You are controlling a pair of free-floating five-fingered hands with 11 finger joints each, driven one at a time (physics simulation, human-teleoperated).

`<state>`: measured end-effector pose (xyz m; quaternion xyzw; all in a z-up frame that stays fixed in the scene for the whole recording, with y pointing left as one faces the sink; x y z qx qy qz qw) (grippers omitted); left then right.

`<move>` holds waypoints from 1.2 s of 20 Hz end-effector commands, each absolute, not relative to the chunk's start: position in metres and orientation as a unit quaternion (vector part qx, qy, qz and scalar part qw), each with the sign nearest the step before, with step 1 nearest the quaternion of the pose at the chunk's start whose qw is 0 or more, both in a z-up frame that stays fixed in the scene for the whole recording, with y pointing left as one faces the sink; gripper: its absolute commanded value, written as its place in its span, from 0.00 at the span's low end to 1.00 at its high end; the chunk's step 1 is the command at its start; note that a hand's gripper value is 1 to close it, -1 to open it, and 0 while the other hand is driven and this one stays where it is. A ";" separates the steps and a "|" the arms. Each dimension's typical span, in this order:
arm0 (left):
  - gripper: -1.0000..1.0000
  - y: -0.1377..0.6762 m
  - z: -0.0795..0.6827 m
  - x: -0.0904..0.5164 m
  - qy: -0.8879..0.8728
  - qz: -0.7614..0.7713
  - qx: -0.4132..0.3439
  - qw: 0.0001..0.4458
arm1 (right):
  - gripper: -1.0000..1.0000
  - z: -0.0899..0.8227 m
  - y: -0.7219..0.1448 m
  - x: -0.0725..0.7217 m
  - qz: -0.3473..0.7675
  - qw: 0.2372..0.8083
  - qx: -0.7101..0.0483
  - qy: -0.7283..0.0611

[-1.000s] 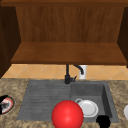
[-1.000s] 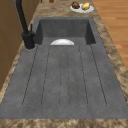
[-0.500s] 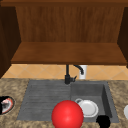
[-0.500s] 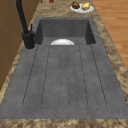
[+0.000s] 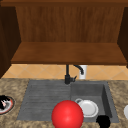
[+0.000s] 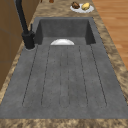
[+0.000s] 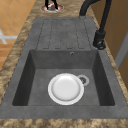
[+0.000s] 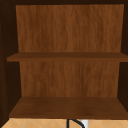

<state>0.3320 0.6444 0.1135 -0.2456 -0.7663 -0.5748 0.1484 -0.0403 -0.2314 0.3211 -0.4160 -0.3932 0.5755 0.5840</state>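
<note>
A white plate point(image 5: 89, 108) lies in the sink basin point(image 7: 37, 75), beside the drain point(image 7: 83, 80); it shows in the right side view as well point(image 7: 65, 88). A red ball point(image 5: 67, 114) hangs in front of the draining board point(image 6: 65, 75). A round black shape at the sink's front right corner looks like my right hand point(image 5: 103, 121). At the far left, a dark shape that looks like my left hand point(image 5: 3, 103) is over a pink-rimmed plate point(image 5: 10, 105), with black strokes reaching down to that plate point(image 7: 51, 9) in the right side view.
A black tap point(image 5: 67, 74) stands behind the sink, a white upright strip on the wall behind it. A plate with brown and yellow food point(image 6: 82, 7) sits on the counter right of the basin. A wooden wall cabinet with open shelves point(image 8: 67, 106) hangs overhead.
</note>
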 end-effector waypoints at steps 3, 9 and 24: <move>1.00 0.658 0.102 0.332 -0.772 -0.566 -0.261 0.127 | 0.50 0.321 -0.231 -0.040 0.576 0.584 -0.416 -0.393; 1.00 0.657 0.102 0.326 -0.783 -0.567 -0.239 0.095 | 0.50 0.321 -0.231 -0.040 0.576 0.584 -0.416 -0.393; 1.00 0.652 0.149 0.340 -0.785 -0.564 -0.241 0.094 | 0.50 0.321 -0.231 -0.040 0.576 0.584 -0.416 -0.393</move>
